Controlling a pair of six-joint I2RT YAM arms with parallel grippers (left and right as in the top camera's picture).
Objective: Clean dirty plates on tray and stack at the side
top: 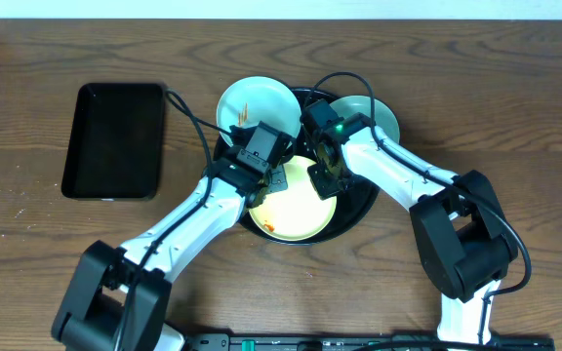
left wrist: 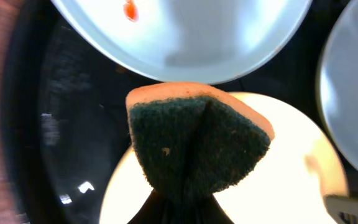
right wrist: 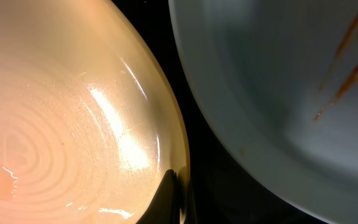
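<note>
The overhead view looks straight down from high above the counter [top: 27,244]. It takes in both arms, the round tray [top: 364,207] at the middle and the rectangular tray [top: 115,141] toward the left edge. The left wrist view hangs close over the round tray, facing down past the sponge [left wrist: 197,146] onto the yellow plate [left wrist: 291,162]. The right wrist view sits nearer still, almost at that plate's rim. All three views share the yellow plate and the right-hand mint plate [top: 257,102] beside it.
</note>
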